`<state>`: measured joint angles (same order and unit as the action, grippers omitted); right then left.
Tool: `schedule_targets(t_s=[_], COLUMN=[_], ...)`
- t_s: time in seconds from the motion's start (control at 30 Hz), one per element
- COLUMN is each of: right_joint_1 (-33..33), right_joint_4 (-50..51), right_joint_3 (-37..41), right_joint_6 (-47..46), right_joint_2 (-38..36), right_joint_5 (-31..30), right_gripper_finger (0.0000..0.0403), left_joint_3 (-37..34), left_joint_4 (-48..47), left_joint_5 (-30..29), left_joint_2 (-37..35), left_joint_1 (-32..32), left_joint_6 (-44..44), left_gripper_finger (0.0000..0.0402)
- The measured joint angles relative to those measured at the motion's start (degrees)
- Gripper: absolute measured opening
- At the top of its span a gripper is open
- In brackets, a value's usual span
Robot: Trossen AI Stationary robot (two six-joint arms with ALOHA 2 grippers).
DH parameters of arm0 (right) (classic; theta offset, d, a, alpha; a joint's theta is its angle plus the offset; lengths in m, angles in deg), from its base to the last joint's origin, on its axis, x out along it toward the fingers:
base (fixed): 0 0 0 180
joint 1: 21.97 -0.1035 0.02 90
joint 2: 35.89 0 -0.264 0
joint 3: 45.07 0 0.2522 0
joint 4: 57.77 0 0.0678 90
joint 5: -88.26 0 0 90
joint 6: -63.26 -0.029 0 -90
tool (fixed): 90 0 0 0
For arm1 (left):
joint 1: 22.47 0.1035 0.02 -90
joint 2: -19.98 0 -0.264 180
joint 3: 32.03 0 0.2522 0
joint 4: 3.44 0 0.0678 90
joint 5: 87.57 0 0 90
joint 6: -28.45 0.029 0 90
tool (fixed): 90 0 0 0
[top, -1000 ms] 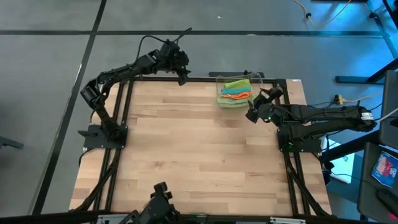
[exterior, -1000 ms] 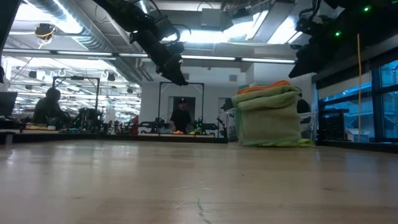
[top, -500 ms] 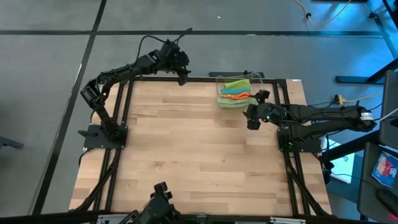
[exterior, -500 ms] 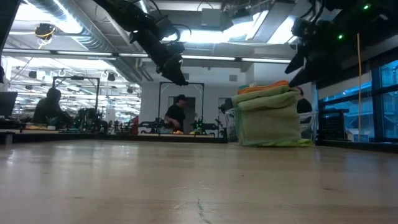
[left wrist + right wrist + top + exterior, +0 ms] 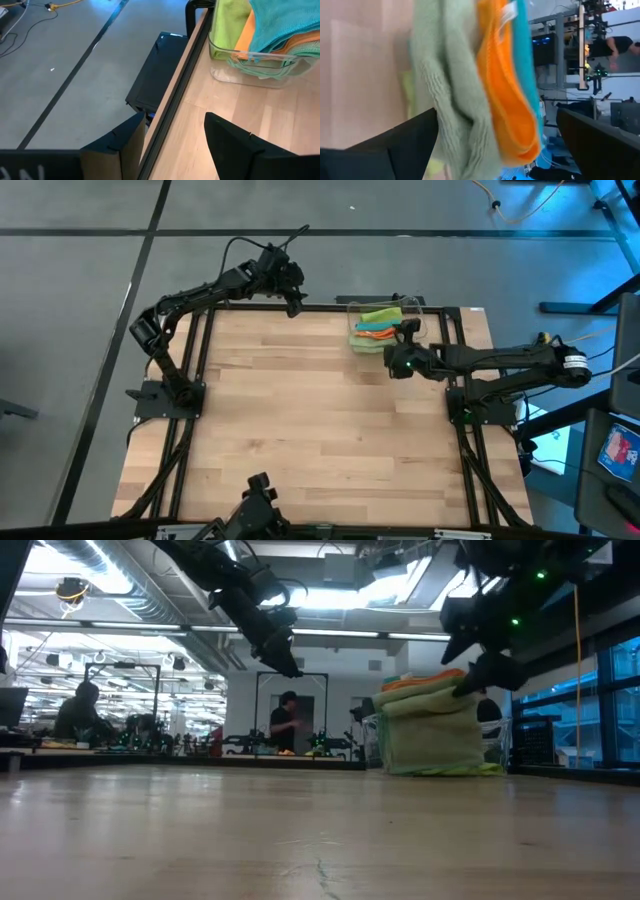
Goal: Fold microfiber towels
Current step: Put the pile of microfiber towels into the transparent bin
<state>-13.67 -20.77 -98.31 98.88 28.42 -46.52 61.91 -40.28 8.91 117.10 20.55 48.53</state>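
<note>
Pickup comes first: my right gripper (image 5: 401, 348), jaws spread wide, hovers beside the towels (image 5: 378, 328) at upper right, and next must pinch one.

Desk (image 5: 300, 410): pale wood planks, smooth, light satin sheen; dark matt metal frame at edge.
Bin (image 5: 260, 62): clear plastic, glossy, with thick shiny rim.
Sage towel (image 5: 455, 95): soft cloth, fuzzy looped pile, matt.
Orange towel (image 5: 502, 90): same fuzzy cloth, finely ribbed.
Teal towel (image 5: 280, 22): matt, soft folds.
Lime towel (image 5: 230, 22): matt cloth.
Right tool (image 5: 495, 145), left tool (image 5: 172, 142): dark matt plastic fingers.
Floor (image 5: 65, 65): grey, smooth, dull.
</note>
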Motion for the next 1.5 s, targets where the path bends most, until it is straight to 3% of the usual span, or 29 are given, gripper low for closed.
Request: schedule_targets(t_s=[0.13,0.33,0.57,0.73,0.93,1.13,1.33,1.5], right_joint_1=[1.52,6.01,9.15,12.34,17.37,20.84,20.95,20.95], right_joint_4=[0.22,3.41,4.22,6.05,5.56,5.58,5.35,7.63], right_joint_3=[-3.16,-6.37,-8.74,-9.34,-9.34,-9.33,-10.28,-10.99], right_joint_6=[0.71,0.73,0.89,0.90,0.95,3.52,3.58,1.48], right_joint_2=[2.01,3.47,3.85,3.87,5.19,9.73,12.09,12.16], right_joint_5=[0.53,8.52,11.41,19.42,23.42,31.30,30.52,30.52], right_gripper_finger=[0.0398,0.0398,0.0398,0.0398,0.0398,0.0398,0.0388,0.0341], left_joint_3=[0.00,0.01,0.02,0.02,0.02,0.02,0.02,0.02], left_joint_4=[0.01,0.01,0.01,0.01,0.01,0.00,-0.01,-0.01], left_joint_5=[0.00,0.00,-0.02,0.00,0.00,0.00,0.02,0.00], left_joint_2=[0.00,0.00,0.00,0.00,0.00,0.00,0.00,0.00], left_joint_1=[0.02,0.00,0.02,0.01,-0.30,-1.32,-2.26,-2.34], left_joint_6=[0.01,-0.01,-0.01,-0.03,-0.05,-0.03,-0.01,-0.01], left_gripper_finger=[0.0195,0.0195,0.0195,0.0195,0.0195,0.0195,0.0195,0.0195])
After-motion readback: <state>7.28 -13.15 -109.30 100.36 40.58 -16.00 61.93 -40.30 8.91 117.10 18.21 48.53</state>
